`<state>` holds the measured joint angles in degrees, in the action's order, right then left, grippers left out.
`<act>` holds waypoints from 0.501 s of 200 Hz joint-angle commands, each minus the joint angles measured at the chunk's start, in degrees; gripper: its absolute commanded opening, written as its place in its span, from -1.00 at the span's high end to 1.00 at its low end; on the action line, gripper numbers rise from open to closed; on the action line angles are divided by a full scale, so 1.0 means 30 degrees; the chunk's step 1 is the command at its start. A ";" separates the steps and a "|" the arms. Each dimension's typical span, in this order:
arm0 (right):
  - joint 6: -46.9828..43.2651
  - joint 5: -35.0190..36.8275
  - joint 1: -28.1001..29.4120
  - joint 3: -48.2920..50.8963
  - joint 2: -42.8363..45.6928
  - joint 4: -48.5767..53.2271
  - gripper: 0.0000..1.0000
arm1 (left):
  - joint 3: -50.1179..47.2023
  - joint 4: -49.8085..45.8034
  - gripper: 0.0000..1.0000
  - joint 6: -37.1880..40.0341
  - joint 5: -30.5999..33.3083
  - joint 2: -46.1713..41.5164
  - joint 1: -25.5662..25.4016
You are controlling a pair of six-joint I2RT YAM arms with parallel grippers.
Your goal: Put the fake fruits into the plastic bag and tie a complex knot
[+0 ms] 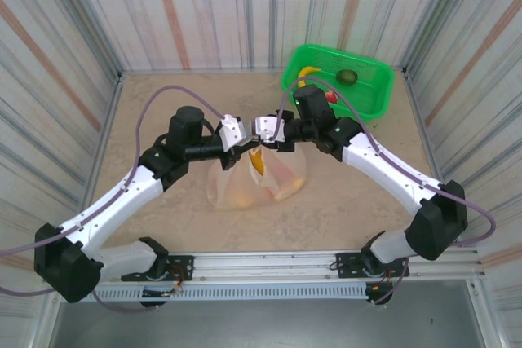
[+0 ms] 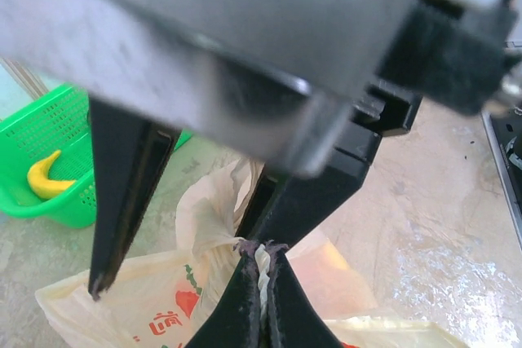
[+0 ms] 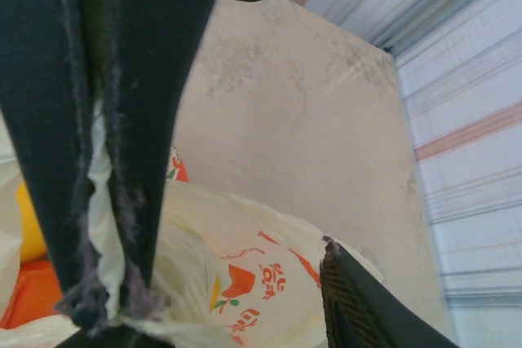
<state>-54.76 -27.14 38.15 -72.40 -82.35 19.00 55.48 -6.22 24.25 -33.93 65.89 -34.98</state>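
Observation:
The pale-yellow plastic bag [image 1: 245, 189] sits mid-table with orange fake fruits [image 1: 258, 162] showing through it. My left gripper [image 1: 245, 138] hangs just above it, shut on a twisted strip of bag handle [image 2: 263, 270]. My right gripper [image 1: 263, 129] meets it from the right. Its fingers [image 2: 122, 201] stand apart, open, straddling the left fingers and the handle. One right fingertip [image 3: 359, 299] hovers beside the printed bag [image 3: 245, 283]. Yellow and orange fruits [image 3: 28, 226] lie inside. I cannot make out a knot.
A green basket [image 1: 371, 99] stands at the back right, holding a banana [image 1: 310, 72], a dark green avocado [image 1: 347, 77] and a red fruit [image 1: 330, 96]. Striped walls close in the table on three sides. The basket [image 2: 49, 132] also appears beyond the left gripper.

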 commanded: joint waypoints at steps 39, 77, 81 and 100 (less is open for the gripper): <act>0.0039 0.0201 0.0542 -0.0306 0.0029 0.0654 0.99 | -0.0418 0.0373 1.00 0.0203 0.0428 -0.0664 -0.0213; 0.1442 0.0137 0.0407 0.0934 0.1018 -0.1416 1.00 | -0.1068 0.1110 0.94 -0.1028 0.1441 -0.1181 -0.0205; 0.1530 0.0212 0.0408 0.1019 0.1092 -0.1534 1.00 | -0.1127 0.1163 0.86 -0.1173 0.1460 -0.1231 -0.0206; 0.1701 0.0789 0.0406 0.1281 0.1214 -0.2025 1.00 | -0.1323 0.1177 0.15 -0.1915 0.1496 -0.1512 -0.0230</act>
<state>-52.40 -26.63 39.40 -69.60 -81.25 17.39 52.80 -4.01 22.02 -30.55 63.42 -35.29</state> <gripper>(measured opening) 0.046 0.270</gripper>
